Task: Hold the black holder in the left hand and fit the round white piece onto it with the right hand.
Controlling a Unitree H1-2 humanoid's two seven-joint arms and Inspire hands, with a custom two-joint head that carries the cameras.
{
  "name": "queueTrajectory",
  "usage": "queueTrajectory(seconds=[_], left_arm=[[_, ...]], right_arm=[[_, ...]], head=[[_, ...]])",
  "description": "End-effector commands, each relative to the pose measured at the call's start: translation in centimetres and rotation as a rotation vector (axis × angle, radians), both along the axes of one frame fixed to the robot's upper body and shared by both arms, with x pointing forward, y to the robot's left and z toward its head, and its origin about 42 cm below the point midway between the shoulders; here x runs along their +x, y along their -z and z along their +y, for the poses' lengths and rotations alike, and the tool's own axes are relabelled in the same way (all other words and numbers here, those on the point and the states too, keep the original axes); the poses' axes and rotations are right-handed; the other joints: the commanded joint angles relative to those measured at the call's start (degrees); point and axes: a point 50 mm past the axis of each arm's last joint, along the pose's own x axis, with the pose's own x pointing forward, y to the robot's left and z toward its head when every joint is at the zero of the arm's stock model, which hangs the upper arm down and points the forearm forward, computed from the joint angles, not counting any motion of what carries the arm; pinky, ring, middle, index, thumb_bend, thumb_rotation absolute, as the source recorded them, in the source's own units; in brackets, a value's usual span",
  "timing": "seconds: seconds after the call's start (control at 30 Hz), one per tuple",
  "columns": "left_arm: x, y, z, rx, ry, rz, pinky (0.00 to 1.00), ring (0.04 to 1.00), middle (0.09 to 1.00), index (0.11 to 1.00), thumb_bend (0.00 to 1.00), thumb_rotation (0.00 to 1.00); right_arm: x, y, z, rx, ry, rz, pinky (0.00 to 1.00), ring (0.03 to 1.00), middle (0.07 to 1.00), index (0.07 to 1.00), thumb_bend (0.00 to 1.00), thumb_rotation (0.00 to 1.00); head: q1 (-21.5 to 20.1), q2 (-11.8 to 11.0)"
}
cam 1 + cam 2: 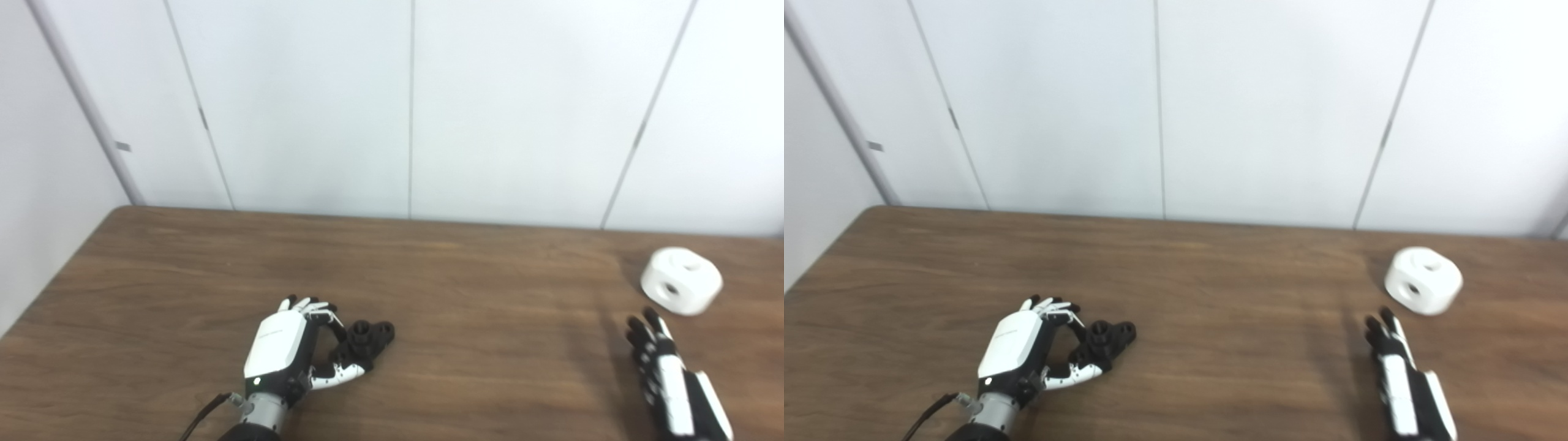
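Observation:
The black holder lies on the brown table, left of the middle. My left hand lies beside it on its left. Its fingers curl over the holder's left end and its thumb presses from the near side, so it is pinched while resting on the table. The round white piece, with holes in its top and side, sits at the far right. My right hand is open with fingers stretched out, a short way in front of the white piece and not touching it.
A white panelled wall runs just behind the table's far edge. The table's left edge slants in at the far left. A black cable trails from my left wrist.

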Motion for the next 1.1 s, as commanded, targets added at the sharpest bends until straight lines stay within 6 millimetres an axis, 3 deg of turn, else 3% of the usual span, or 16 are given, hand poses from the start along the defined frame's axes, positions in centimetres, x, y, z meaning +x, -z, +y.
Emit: queueTrajectory(seconds=[0.0,0.4,0.93,1.07], left_arm=[[-0.8,0.4,-0.9,0.007,0.054,0.012,1.0,0.9,0.799,0.484,0.52,0.05],[-2.2,0.7,-2.3,-0.026,0.104,0.021,1.0,0.901,0.807,0.485,0.52,0.05],[-2.8,1.2,-3.1,-0.006,0.138,0.028,1.0,0.905,0.804,0.484,0.52,0.05],[-2.8,1.4,-3.0,0.005,0.142,0.028,1.0,0.906,0.802,0.485,0.52,0.05]], right_arm=[[0.6,-1.9,0.6,-0.007,-0.009,-0.076,1.0,0.97,0.951,1.0,0.54,1.0],[0.6,-3.1,1.1,-0.019,-0.004,-0.069,1.0,0.956,0.93,1.0,0.56,1.0],[0.4,-3.3,-0.1,-0.053,0.032,-0.041,1.0,0.95,0.934,1.0,0.55,1.0],[0.6,-3.8,-1.0,-0.114,0.074,-0.038,1.0,0.959,0.935,1.0,0.55,0.83]], head=[[-0.4,0.6],[-2.9,4.9],[-3.7,5.4],[-6.2,4.4]])
